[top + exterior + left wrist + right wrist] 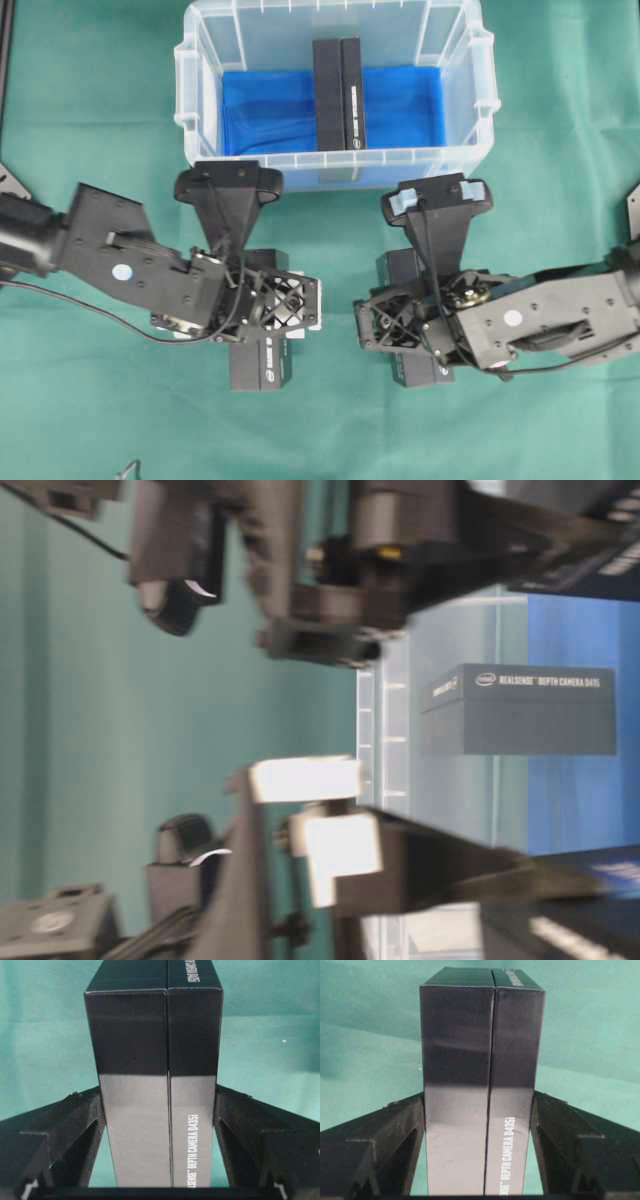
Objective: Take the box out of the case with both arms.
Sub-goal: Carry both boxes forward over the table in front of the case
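Note:
The clear plastic case [186, 108] with a blue bottom lining [270, 112] stands at the back. One black RealSense box [338, 95] stands inside it, and it also shows in the table-level view [520, 710]. My left gripper [268, 318] is shut on a second black box [260, 366], outside the case over the green cloth. In the left wrist view both fingers [85, 1120] press that box's sides [150, 1060]. My right gripper [410, 318] is shut on a third black box [418, 372], also outside the case. Its fingers [405, 1125] press that box's sides [475, 1050].
Green cloth [90, 120] covers the table around the case. A black cable [90, 305] trails from the left arm. Dark fixtures sit at the left edge [8, 180] and right edge [632, 205]. The two arms are close together in front of the case.

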Motion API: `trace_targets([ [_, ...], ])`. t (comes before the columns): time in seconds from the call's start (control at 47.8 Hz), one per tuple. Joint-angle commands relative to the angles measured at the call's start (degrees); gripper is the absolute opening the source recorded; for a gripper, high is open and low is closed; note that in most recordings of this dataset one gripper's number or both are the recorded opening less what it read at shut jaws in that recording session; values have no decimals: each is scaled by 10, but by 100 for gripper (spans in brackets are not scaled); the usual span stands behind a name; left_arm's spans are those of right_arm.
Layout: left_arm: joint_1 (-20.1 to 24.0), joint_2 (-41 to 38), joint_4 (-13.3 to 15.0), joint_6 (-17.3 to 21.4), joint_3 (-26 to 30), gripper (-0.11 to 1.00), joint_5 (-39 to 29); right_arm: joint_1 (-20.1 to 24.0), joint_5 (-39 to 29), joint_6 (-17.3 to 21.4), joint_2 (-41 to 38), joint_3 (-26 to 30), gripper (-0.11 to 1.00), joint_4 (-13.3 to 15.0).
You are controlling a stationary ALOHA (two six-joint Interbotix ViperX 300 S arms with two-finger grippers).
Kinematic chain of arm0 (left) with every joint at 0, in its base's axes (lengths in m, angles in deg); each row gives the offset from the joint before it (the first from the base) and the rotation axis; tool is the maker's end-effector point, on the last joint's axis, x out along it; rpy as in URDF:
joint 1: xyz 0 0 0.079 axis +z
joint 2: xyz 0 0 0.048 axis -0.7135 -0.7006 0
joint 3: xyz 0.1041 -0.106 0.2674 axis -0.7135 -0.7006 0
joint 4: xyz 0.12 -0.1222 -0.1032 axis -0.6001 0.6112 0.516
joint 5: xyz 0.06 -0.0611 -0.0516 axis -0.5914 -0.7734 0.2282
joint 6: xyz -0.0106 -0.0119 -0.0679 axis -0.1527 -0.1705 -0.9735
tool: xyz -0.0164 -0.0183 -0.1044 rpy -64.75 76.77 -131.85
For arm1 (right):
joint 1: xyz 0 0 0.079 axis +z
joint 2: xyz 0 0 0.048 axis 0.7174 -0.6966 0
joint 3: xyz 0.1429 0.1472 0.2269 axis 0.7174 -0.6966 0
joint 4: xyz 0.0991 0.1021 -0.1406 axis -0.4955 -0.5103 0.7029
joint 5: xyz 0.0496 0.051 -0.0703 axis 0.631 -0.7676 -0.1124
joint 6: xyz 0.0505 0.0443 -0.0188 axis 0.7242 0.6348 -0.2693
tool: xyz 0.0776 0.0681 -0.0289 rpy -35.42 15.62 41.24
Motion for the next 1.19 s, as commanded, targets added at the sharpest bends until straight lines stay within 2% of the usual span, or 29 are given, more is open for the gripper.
trace_targets([
  [0.0,-1,4,1,0,8,62,16,-2,19,2,9,0,65,0],
  [0.293,0,9,3,12,-11,62,33,-5,22,-8,11,-8,65,9],
  [0.817,1,10,11,23,-4,63,46,-6,37,-18,11,-11,65,14],
  [0.942,1,9,11,23,-4,85,46,-5,33,-20,11,-9,66,16],
  [0.963,0,10,11,23,-4,87,46,-5,31,-21,11,-9,67,16],
  [1.089,0,10,11,23,-2,87,46,-5,10,-20,12,-4,93,15],
  [1.173,0,9,11,22,0,87,46,-5,-1,-20,13,-1,97,15],
])
